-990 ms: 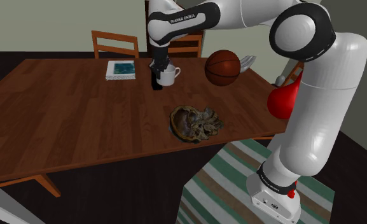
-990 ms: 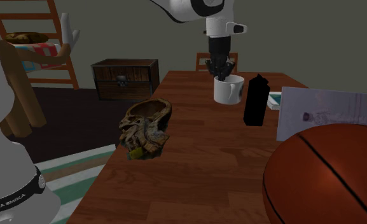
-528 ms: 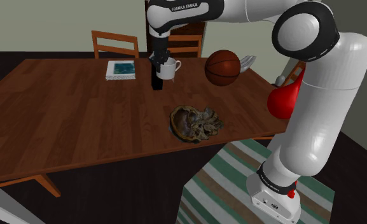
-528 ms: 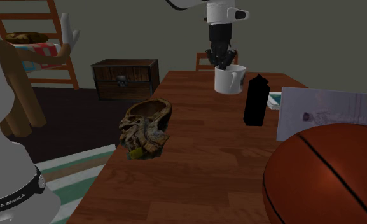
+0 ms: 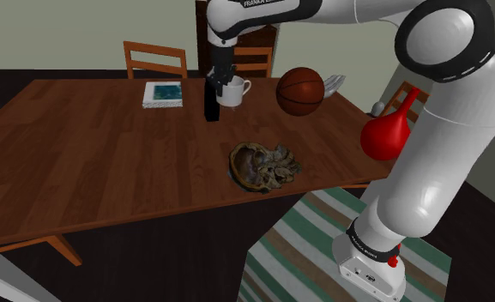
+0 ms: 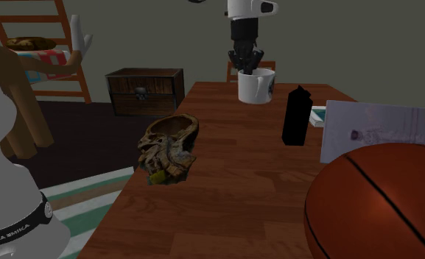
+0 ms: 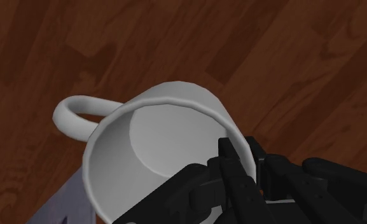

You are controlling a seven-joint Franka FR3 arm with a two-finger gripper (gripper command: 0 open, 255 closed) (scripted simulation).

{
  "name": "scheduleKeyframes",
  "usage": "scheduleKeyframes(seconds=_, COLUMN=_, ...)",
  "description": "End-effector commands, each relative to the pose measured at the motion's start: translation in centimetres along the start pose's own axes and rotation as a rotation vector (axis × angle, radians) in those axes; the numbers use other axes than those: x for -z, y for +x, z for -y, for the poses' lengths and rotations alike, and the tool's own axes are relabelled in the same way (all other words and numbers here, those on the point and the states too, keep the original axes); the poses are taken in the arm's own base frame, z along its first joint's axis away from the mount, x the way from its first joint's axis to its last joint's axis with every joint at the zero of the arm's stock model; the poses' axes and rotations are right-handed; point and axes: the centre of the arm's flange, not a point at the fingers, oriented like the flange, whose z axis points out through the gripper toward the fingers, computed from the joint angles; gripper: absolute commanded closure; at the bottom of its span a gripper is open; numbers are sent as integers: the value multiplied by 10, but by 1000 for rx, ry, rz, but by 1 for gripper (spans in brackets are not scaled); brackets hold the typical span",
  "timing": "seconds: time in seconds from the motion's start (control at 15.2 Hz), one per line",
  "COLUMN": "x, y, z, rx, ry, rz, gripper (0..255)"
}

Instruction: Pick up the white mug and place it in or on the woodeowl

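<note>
Wrist view: the gripper (image 7: 242,175) is clamped on the mug's (image 7: 153,137) rim, one finger inside the wall and one outside, with the handle on the side away from the fingers. In the shoulder view the mug (image 5: 234,90) hangs well beyond the bowl (image 5: 263,166), toward the table's (image 5: 82,163) far edge, and looks clear of the wood. The pickup seems done, so the carry is the step in hand. In the second exterior view the bowl (image 6: 168,145) lies nearer the camera than the mug and to that view's left of it. The next move calls for travelling to above the bowl, keeping off the bottle (image 6: 294,115) beyond the bowl, then lowering before letting go.
</note>
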Motion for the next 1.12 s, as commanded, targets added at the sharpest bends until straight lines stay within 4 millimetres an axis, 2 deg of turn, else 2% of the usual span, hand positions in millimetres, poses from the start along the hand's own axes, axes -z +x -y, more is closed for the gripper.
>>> scheduleKeyframes(seconds=0.0, x=6, y=-27, z=5, rx=0, ry=0, rz=0, gripper=255)
scheduleKeyframes(seconds=1.06, x=32, y=-232, z=50, rx=0, ry=0, rz=0, gripper=255)
